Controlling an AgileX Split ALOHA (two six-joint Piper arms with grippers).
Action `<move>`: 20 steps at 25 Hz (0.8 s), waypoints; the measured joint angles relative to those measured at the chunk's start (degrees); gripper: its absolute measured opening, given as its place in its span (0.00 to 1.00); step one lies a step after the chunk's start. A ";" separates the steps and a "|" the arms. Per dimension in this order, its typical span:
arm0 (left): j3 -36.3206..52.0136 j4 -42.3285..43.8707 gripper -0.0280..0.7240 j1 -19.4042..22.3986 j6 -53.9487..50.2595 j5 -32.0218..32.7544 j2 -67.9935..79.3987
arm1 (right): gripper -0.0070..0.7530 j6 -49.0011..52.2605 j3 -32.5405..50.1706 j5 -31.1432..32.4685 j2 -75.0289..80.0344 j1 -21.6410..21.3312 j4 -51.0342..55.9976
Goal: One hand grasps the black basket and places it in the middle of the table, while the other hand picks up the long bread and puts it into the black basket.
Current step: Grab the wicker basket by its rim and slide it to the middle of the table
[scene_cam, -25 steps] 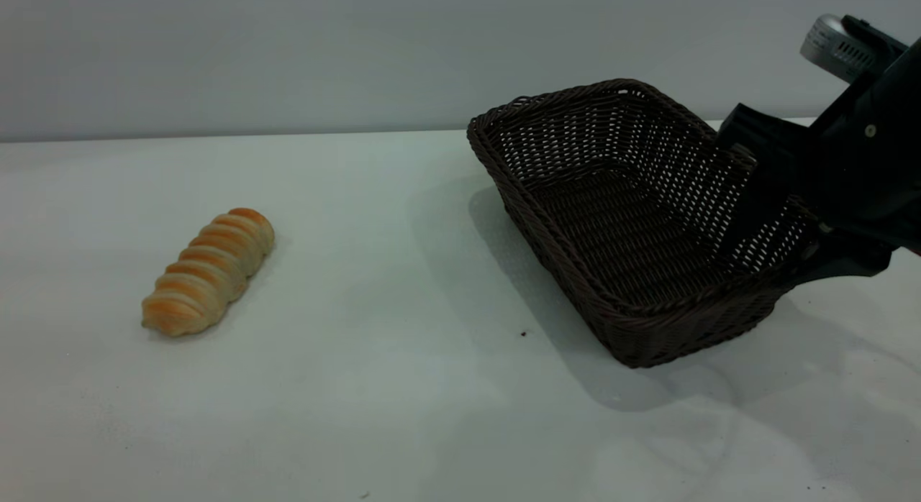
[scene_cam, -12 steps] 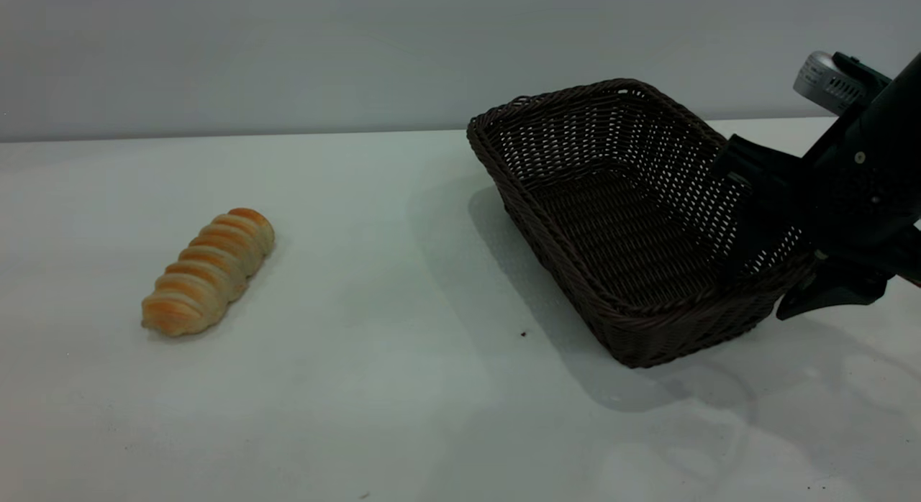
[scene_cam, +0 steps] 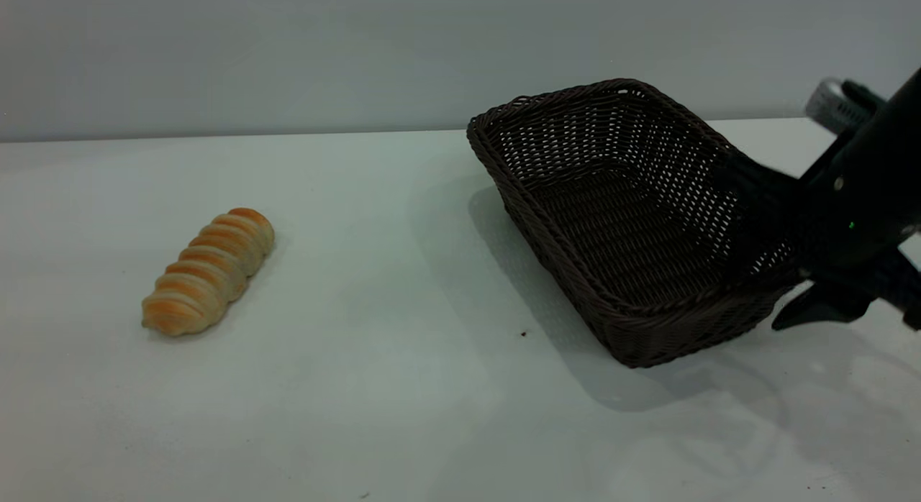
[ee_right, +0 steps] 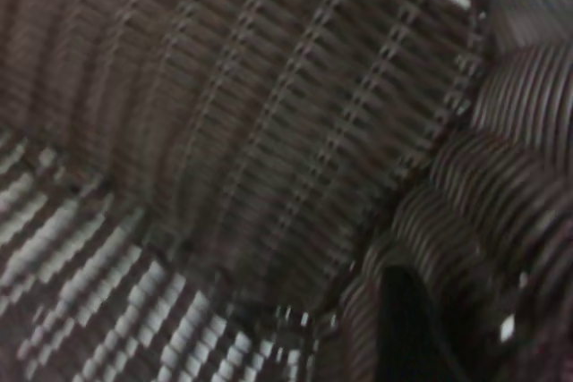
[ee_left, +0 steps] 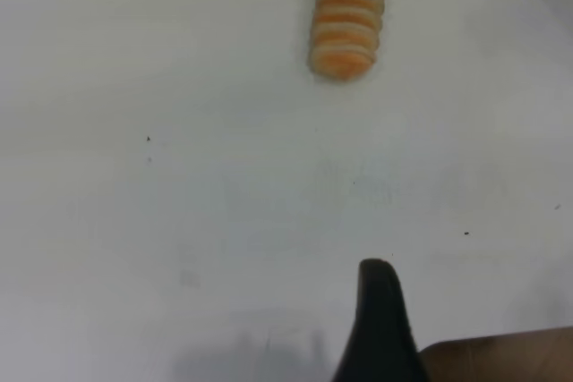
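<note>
The right gripper (scene_cam: pixel 781 265) is positioned at the right wall of the black basket (scene_cam: pixel 626 221), with one finger (scene_cam: pixel 755 200) inside the wall and the other finger (scene_cam: pixel 813 311) outside it, low and just above the table (scene_cam: pixel 403 387). The fingers straddle the braided rim with a wide gap between them; whether either finger presses on the wicker cannot be determined. In the right wrist view the woven basket (ee_right: pixel 224 149) wall fills the frame at very close range, and one dark fingertip (ee_right: pixel 407 319) shows next to the rim braid. The basket sits right of the table's middle, toward the far side, with its base on the surface and its interior holding nothing. Its sloping sides hide the lower part of the inner finger. The long bread (scene_cam: pixel 209 270) lies well apart on the left of the table, angled with one end nearer and the other farther, with bare surface between it and the basket. A small dark speck (scene_cam: pixel 523 334) lies just beside the basket's near left edge. The left wrist view shows the long bread (ee_left: pixel 349 15) at a distance and one dark finger (ee_left: pixel 380 319) of the left gripper over bare table; its opening cannot be determined.
</note>
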 joint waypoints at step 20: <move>0.00 0.00 0.82 0.00 0.00 0.49 0.00 | 0.13 -22.58 -4.64 -3.31 -5.92 -0.07 0.80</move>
